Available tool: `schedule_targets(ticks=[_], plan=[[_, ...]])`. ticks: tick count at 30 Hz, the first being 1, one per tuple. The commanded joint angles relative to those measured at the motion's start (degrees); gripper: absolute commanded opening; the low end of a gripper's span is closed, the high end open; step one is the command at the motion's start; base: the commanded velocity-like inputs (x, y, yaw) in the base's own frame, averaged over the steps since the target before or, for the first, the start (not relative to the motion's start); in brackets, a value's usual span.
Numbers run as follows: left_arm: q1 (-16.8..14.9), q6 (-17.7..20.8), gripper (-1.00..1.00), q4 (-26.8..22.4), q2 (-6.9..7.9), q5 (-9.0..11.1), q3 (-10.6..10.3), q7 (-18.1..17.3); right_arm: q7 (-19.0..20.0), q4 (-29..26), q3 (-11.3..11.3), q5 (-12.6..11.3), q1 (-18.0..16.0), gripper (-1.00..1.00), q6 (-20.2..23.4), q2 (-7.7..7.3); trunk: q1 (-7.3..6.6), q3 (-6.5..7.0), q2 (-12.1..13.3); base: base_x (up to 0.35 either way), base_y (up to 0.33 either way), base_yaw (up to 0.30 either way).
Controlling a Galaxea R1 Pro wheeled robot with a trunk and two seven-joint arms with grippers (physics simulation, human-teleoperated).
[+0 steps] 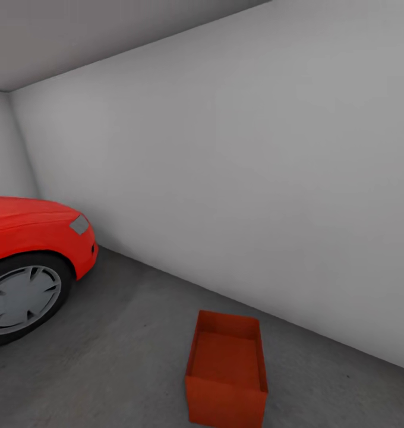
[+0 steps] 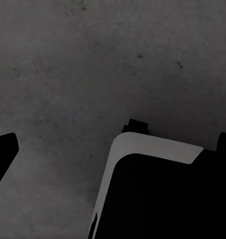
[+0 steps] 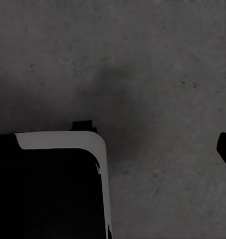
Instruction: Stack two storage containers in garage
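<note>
One orange-red storage container (image 1: 227,375) stands upright and empty on the dark grey concrete floor (image 1: 119,351) of the garage, low in the head view and close to the white wall. In the left wrist view my left gripper (image 2: 117,135) hangs over bare concrete. Its dark fingertips (image 2: 5,154) sit wide apart at the picture's edges, open and holding nothing. My right gripper (image 3: 113,139) also points down at bare concrete, one dark fingertip (image 3: 225,149) at the picture's edge, nothing between the fingers.
A red car (image 1: 30,238) with its front wheel (image 1: 21,297) stands at the left. A plain white-grey wall (image 1: 255,178) runs behind the container. My own black, white-edged base (image 2: 157,149) shows under both wrists (image 3: 63,140).
</note>
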Motion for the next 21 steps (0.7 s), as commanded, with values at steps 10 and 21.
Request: schedule_targets(ticks=[10, 21], plan=[[0.0, -0.1, 1.00, 0.0, 0.00, 0.4, -0.5, 0.1, 0.0, 0.2, 0.5, -0.5, -0.1, 1.00, -0.4, -0.09, 0.01, 0.84, -0.1, 0.000, 0.000, 0.000], [0.0, -0.2, 1.00, -0.1, -0.13, 0.3, -0.5, 0.1, 0.0, 0.2, 0.5, -0.4, -0.1, 1.00, -0.4, -0.05, 0.01, 1.85, -0.1, 0.000, 0.000, 0.000]])
